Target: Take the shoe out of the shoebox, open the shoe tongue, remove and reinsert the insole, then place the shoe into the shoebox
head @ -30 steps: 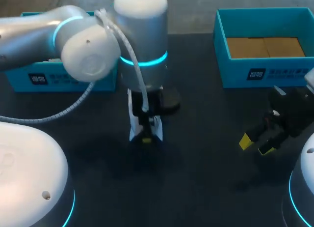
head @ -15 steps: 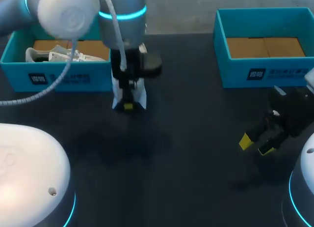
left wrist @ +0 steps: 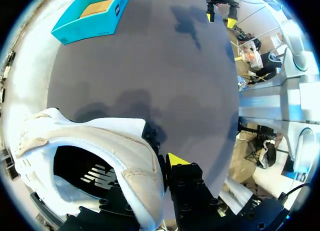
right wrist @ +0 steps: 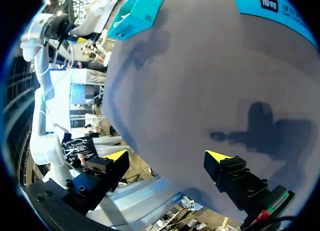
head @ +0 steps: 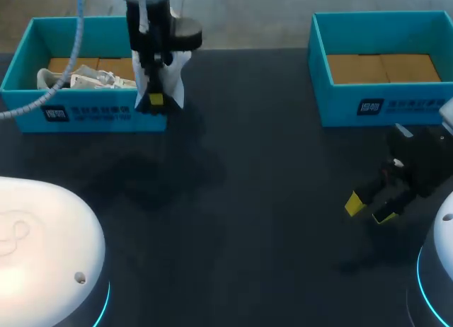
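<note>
The left gripper (head: 153,99), pinched on the white shoe (head: 173,78) by its collar, hangs it over the left shoebox (head: 85,116) at its right wall, so I'd carry it well inside and low before releasing, while the right gripper (head: 368,208) sits open and empty.

White shoe (head: 175,83) hangs at corner of blue shoebox (head: 85,115).

White shoe (head: 174,85), teal shoebox (head: 340,109), black table (head: 269,199)

Head view high behind, down onto the table (head: 269,221), wrist views low along their jaws, all sharing the right shoebox (head: 382,100)
</note>
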You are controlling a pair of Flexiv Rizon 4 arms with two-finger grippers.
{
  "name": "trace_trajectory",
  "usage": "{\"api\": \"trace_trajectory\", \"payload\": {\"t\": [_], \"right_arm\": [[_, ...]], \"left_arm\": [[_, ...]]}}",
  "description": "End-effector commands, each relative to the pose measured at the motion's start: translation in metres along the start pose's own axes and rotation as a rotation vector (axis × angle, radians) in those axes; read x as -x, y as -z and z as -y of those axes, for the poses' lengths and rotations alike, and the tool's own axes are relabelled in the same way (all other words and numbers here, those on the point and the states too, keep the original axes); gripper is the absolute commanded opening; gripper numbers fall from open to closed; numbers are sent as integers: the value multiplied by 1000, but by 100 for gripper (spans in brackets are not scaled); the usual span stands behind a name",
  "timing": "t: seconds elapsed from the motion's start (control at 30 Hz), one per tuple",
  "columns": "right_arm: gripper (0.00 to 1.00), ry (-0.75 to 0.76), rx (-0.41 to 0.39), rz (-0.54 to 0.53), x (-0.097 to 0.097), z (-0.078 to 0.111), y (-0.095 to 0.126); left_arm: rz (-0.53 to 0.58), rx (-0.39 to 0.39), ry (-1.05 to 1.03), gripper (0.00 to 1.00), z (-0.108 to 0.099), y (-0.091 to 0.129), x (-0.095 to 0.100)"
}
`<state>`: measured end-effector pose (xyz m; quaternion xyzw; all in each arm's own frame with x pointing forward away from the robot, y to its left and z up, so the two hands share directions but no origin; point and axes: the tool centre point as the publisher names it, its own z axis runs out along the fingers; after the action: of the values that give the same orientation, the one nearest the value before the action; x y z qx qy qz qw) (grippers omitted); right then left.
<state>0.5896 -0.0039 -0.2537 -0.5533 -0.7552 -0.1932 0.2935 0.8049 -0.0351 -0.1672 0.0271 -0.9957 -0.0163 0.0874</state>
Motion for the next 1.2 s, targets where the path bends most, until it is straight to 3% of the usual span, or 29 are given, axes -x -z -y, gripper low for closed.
{"api": "trace_trajectory", "payload": {"t": [0.03,0.43,0.9,1.2], "right_arm": [[100,-2,1,3,0,1,-1],[100,-2,1,3,0,1,-1],[100,-2,1,3,0,1,-1],[100,-2,1,3,0,1,-1]], "left_arm": [[0,4,-2,0,2,2,0],[0,4,-2,0,2,2,0],[74,-13,49,0,-70,44,77],[68,-5,59,0,-115,50,126]]}}
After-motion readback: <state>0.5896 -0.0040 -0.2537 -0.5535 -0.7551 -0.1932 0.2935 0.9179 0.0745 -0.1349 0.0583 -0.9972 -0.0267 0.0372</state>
